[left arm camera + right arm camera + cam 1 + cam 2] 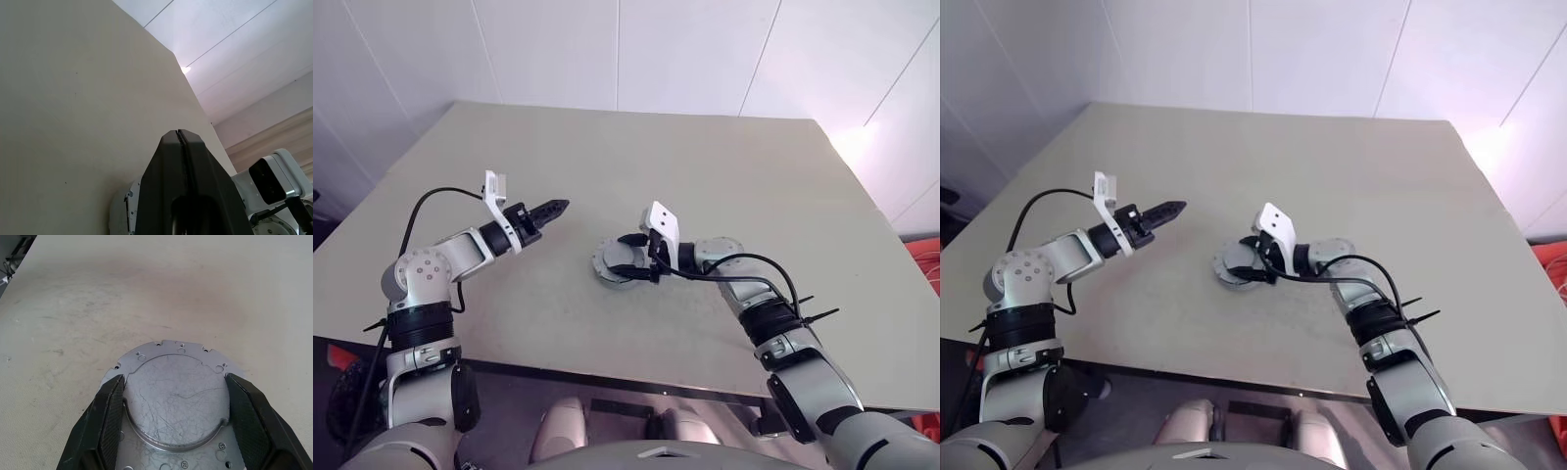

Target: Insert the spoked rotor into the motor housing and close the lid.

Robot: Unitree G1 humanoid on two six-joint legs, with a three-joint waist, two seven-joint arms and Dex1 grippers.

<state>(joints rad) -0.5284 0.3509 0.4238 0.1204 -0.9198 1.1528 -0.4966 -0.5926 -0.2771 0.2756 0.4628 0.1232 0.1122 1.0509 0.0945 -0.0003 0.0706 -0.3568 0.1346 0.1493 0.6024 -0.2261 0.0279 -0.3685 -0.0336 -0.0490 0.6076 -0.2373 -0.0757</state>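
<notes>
Your left gripper (pixel 560 206) is clenched on nothing, raised over the beige tabletop (pixel 724 176), left of the work. At centre, the closed motor housing (pixel 171 396) lies flat on the tabletop, its scratched silver lid (pixel 176 399) facing up. Your right gripper (pixel 173 396) straddles the lid, fingers (pixel 110 416) clamped against its rim.

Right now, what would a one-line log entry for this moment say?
left tool: shut, empty, above table | right tool: closed on round silver motor unit lying flat on table | grip: holding
</notes>
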